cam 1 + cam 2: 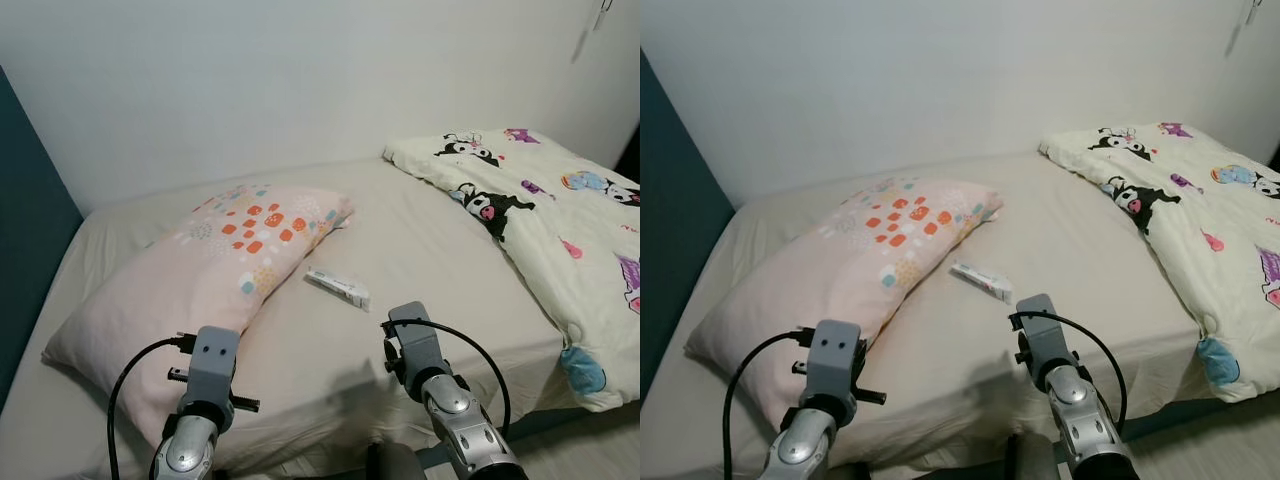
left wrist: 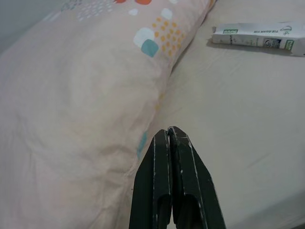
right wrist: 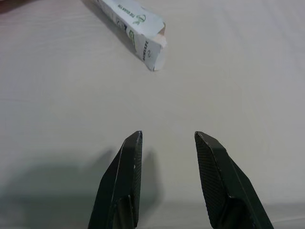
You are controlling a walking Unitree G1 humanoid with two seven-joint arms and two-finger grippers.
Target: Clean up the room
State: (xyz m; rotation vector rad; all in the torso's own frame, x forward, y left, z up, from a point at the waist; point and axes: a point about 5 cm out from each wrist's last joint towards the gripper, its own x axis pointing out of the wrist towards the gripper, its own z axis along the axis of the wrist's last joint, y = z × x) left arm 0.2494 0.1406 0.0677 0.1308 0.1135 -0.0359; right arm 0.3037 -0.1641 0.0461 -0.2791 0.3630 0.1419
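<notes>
Carton (image 1: 338,287) lies on the bed (image 1: 420,250) beyond the spread right end effector (image 3: 167,143); left end effector (image 2: 170,136) pinched together.

On the bed (image 1: 420,250), a box (image 1: 338,287) lies between pillow (image 1: 215,270) and blanket (image 1: 545,215).

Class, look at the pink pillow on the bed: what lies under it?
The pink pillow rests directly on the beige bedsheet. Whatever else may lie beneath it is covered. The small white box lies beside it, not under it.
</notes>
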